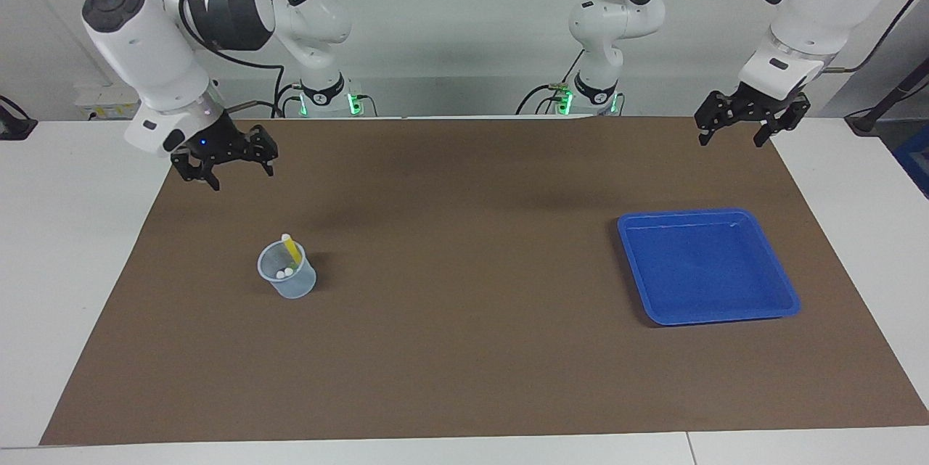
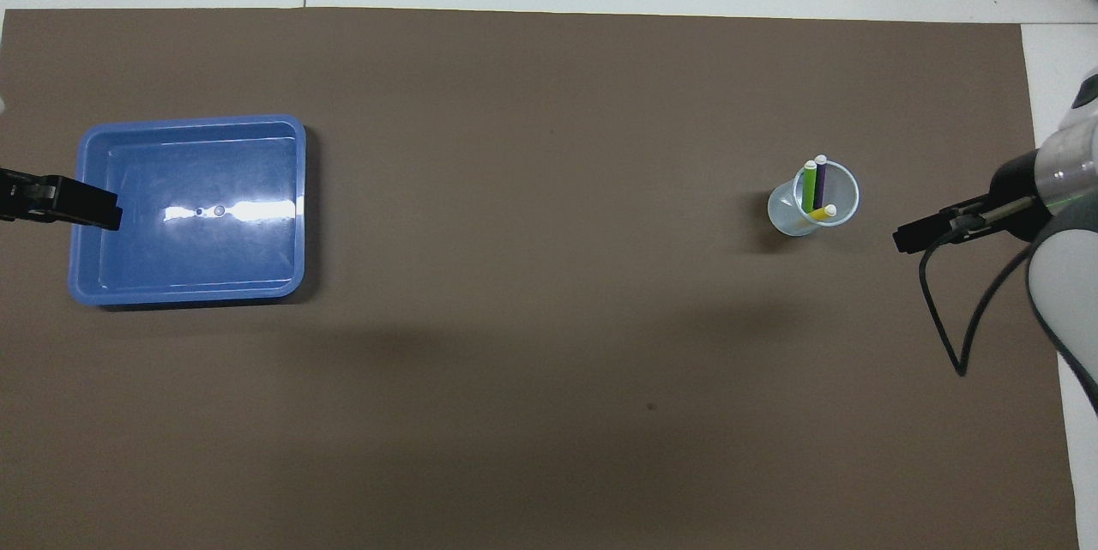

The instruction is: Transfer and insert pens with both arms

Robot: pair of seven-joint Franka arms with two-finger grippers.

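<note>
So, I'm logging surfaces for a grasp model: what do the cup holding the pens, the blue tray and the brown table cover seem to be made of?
Cup: thin translucent plastic, probably; the pens show through its wall.
Blue tray: glossy moulded plastic, judging by the bright glare on its floor and its rounded rim.
Brown cover: matte, no glare, straight-cut edges; paper or thin card, though fabric can't be excluded.

Mat (image 1: 464,291): broad bare stretch between cup and tray, open to passage.
Cup (image 1: 287,278): upright toward the right arm's end, three pens (image 2: 813,190) sticking up past its rim.
Tray (image 1: 707,265): low-walled, toward the left arm's end.
Right gripper (image 1: 223,160): raised, well apart from cup.
Left gripper (image 1: 751,119): raised over tray's outer edge, jaws spread.
</note>
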